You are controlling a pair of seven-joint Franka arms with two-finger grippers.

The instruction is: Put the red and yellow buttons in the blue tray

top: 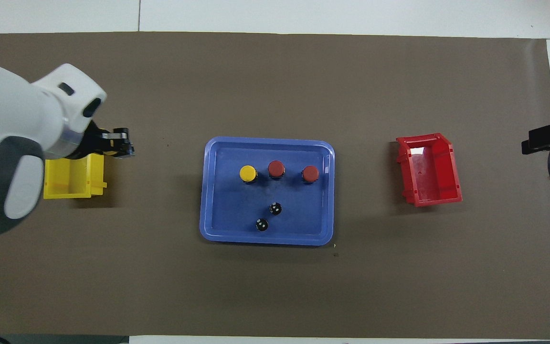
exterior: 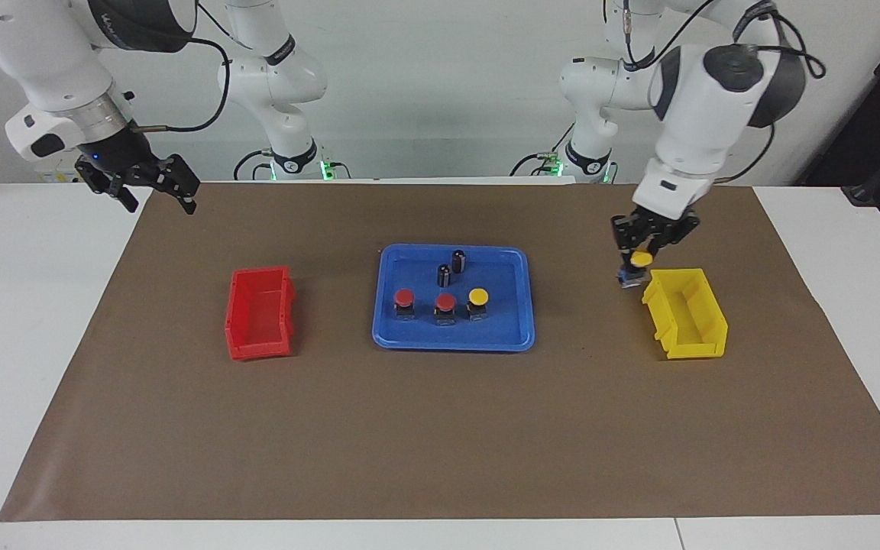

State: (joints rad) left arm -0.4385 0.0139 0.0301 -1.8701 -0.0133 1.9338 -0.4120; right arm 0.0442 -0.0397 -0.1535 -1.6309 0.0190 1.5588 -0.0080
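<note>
The blue tray lies mid-mat. In it stand two red buttons and one yellow button in a row; from overhead they are the red ones and the yellow one. My left gripper is shut on a second yellow button, raised near the side of the yellow bin that faces the tray. From overhead this button is hidden under the hand. My right gripper waits open and raised over the mat's edge at the right arm's end.
Two dark capless cylinders stand in the tray, nearer the robots than the buttons. A yellow bin sits toward the left arm's end of the table. A red bin sits toward the right arm's end.
</note>
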